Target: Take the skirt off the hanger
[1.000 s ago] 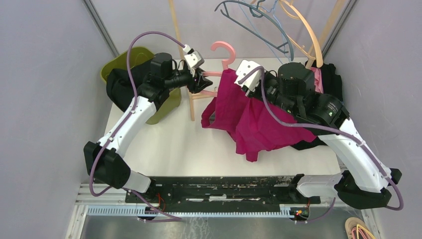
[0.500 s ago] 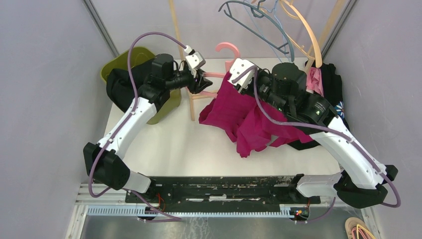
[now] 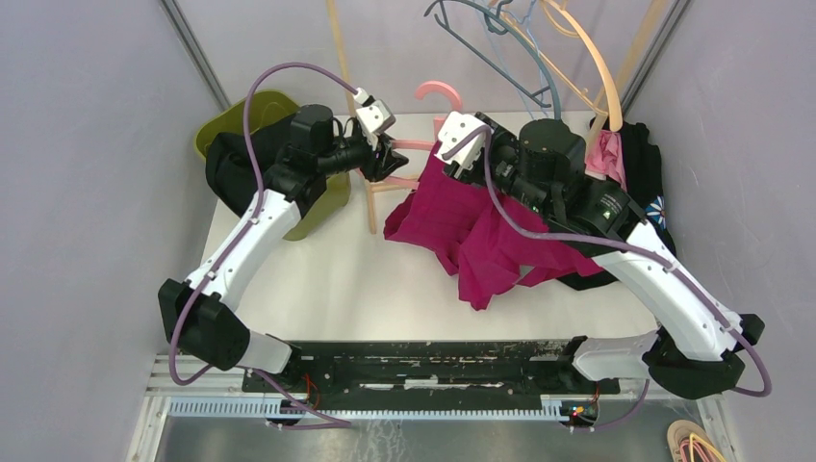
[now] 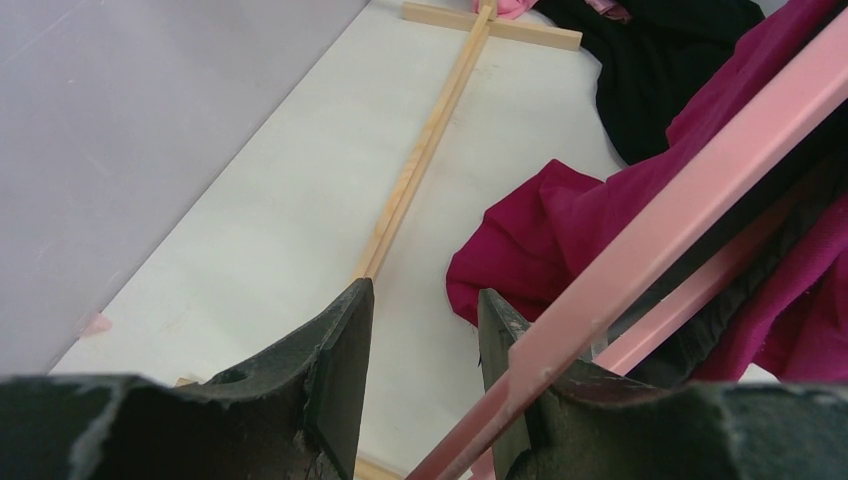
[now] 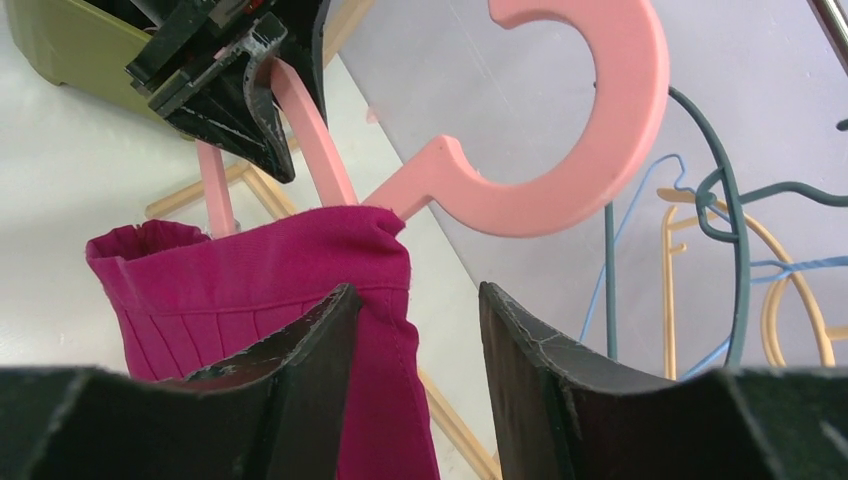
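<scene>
**Top view:** magenta skirt (image 3: 462, 226) lies heaped on the desk (image 3: 327, 279), its waistband raised on the pink hanger (image 3: 438, 88).

**Left wrist:** left fingers (image 4: 335, 370) clamp the hanger's bar.

**Right wrist:** right fingers (image 5: 310, 370) stand parted, the waistband's edge between them, ungripped.

I find no writing, label, brand or number that I can read, in any view. A few small pale marks on the black joint of my right arm (image 3: 616, 207) are too small to make out.
</scene>
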